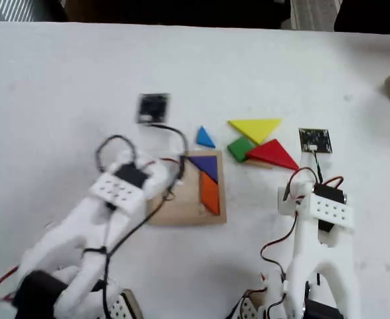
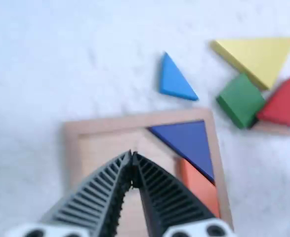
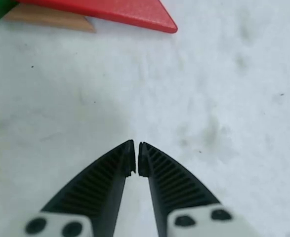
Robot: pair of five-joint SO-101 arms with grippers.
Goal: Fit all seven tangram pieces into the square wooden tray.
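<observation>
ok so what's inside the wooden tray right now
The wooden tray holds a dark blue triangle and, touching it, an orange piece, both against one side wall. Bare wood shows beside them. The shut left gripper covers part of the floor, so anything there is hidden.

My worktop (image 1: 62, 73) is white and the tray (image 2: 80, 133) pale wood. The pieces: indigo triangle (image 2: 186, 140), orange piece (image 2: 201, 190), sky-blue triangle (image 2: 174, 79), yellow triangle (image 2: 258, 54), green square (image 2: 240, 100), red triangle (image 2: 285, 103) (my left pincer (image 2: 133, 168) and right pincer (image 3: 136, 158) are ribbed black).
</observation>
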